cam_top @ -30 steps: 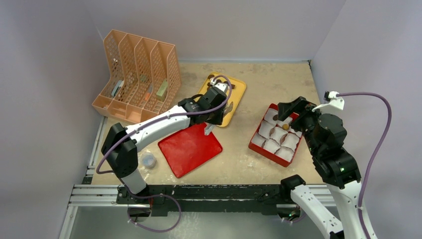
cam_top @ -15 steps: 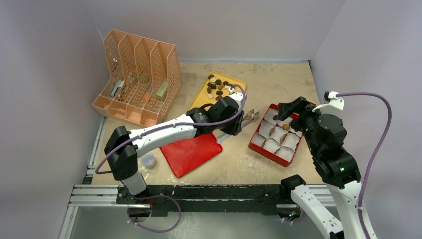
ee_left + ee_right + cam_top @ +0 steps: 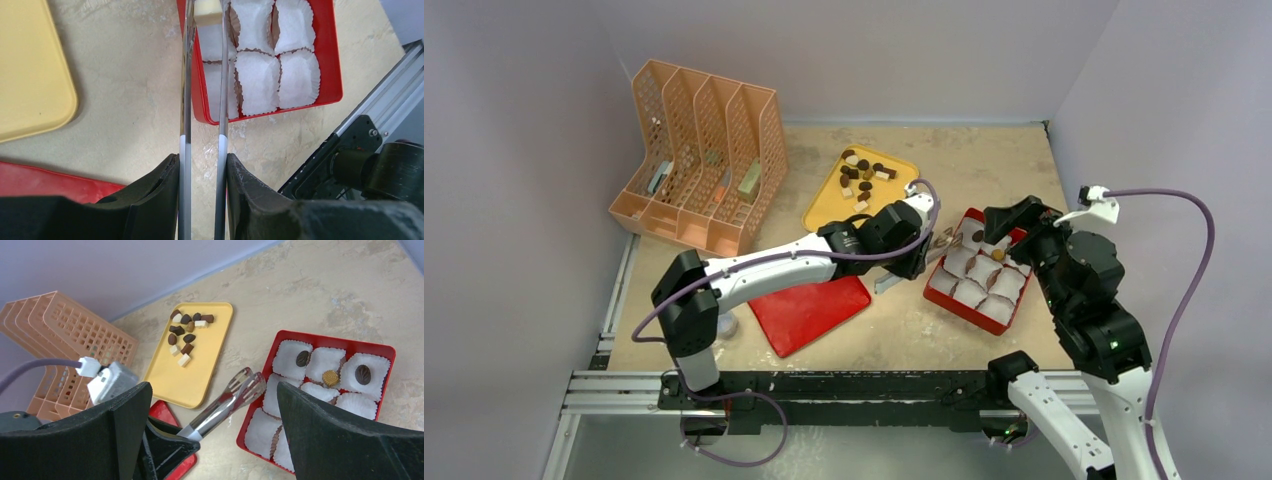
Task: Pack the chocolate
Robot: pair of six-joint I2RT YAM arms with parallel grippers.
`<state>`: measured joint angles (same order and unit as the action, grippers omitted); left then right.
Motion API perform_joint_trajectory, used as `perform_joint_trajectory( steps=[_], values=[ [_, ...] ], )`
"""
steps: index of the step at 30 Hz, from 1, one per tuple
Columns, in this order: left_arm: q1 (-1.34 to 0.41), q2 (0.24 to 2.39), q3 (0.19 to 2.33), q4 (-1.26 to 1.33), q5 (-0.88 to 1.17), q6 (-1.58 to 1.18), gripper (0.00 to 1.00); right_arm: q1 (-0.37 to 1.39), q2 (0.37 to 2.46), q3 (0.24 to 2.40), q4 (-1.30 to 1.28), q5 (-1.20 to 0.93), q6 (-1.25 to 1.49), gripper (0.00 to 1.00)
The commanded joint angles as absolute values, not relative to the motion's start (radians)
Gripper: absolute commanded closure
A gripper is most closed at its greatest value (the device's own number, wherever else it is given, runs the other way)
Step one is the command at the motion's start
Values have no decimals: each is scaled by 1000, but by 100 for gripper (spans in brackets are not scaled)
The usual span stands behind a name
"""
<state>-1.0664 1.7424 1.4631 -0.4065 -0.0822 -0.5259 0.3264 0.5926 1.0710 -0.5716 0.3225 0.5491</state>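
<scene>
Beige tabletop (image 3: pixel 984 170) between pale walls, where the left gripper (image 3: pixel 202 169) is clamped on a pair of metal tongs (image 3: pixel 225 404). The tongs reach over the left rim of the red box (image 3: pixel 334 50) and pinch a white chocolate block (image 3: pixel 206 10) above its paper cups (image 3: pixel 257 82). They appear to be used because the pieces are too small for the wide fingers. Three cups along the box's far side are filled, with two dark pieces (image 3: pixel 302 358) (image 3: pixel 363 374) and a tan one (image 3: pixel 329 377). The rest of the chocolate (image 3: pixel 186 332) lies on the yellow tray (image 3: pixel 187 382), beyond the box's left side. The right gripper (image 3: pixel 212 390) hangs spread wide above the box, holding nothing and seemingly keeping clear. A drop into an empty cup looks next.
</scene>
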Motion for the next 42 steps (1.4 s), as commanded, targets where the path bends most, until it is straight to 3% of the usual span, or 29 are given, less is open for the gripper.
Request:
perform_joint_trajectory(
  steps=[1,18,29,42],
  values=[
    [-1089,1765,1532,-351,-110,-493,76,329,581,1073,-550,334,554,4],
    [-1150,1893,1625,-396,-199,-428,73,328,571,1074,-558,341,556,4],
    [-1164,1935,1661,-442,-226,-410,64,329,571,1077,-559,343,554,4],
    [-1170,1916,1684,-464,-253,-407,64,329,579,1084,-547,339,554,4]
  ],
)
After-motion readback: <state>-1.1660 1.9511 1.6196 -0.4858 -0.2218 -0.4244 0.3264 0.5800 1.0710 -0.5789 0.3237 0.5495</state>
